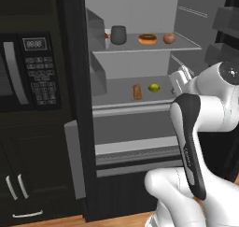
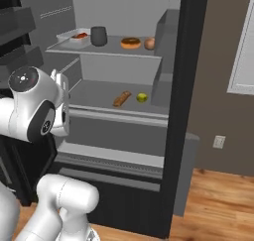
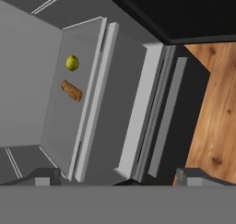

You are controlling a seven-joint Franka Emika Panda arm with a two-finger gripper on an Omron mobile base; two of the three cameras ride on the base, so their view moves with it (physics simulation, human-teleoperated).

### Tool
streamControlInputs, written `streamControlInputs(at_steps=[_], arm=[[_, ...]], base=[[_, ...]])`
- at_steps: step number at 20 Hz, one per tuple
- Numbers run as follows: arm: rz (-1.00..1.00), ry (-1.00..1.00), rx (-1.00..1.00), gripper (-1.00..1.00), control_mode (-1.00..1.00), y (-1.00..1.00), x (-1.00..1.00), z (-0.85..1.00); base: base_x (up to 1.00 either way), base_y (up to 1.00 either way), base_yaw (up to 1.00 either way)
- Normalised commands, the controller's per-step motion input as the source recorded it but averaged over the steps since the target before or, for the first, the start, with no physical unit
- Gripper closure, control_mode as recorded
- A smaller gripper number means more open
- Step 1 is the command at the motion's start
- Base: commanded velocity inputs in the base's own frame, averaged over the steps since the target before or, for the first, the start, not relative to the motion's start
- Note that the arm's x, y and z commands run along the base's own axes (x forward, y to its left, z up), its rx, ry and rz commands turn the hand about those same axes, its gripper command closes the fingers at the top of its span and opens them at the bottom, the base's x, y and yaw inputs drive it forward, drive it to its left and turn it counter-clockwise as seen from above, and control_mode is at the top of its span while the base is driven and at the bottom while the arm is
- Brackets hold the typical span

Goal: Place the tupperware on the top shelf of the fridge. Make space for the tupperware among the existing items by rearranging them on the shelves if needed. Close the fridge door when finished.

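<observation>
Tub sits on the fridge's top shelf as the robot's gripper hangs open and empty

The tupperware [image 2: 74, 35] rests at the left end of the top shelf [image 2: 104, 51], beside the jar [image 2: 98, 36], donut [image 2: 131, 42] and fruit [image 2: 149, 43]; below lie the brown lump [image 2: 122, 98] and lime [image 2: 142, 97], with the gripper [image 3: 117, 174] outside the open fridge [image 2: 186, 86], fingers spread wide
</observation>
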Motion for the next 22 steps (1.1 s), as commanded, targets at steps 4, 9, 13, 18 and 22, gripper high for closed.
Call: streamControlInputs(at_steps=[4, 9, 13, 18, 22], arm=[[0.0, 0.0, 0.0, -1.0, 1.0, 0.0, 0.0, 0.0], [0.0, 0.0, 0.0, -1.0, 1.0, 0.0, 0.0, 0.0], [0.0, 0.0, 0.0, -1.0, 1.0, 0.0, 0.0, 0.0], [-0.01, 0.0, 0.0, -1.0, -1.0, 0.0, 0.0, 0.0], [0.0, 0.0, 0.0, -1.0, -1.0, 0.0, 0.0, 0.0]], base=[[-0.45, 0.1, 0.0], [-0.49, 0.01, 0.0], [-0.39, 0.12, 0.0], [-0.06, 0.04, 0.0], [0.0, 0.0, 0.0]])
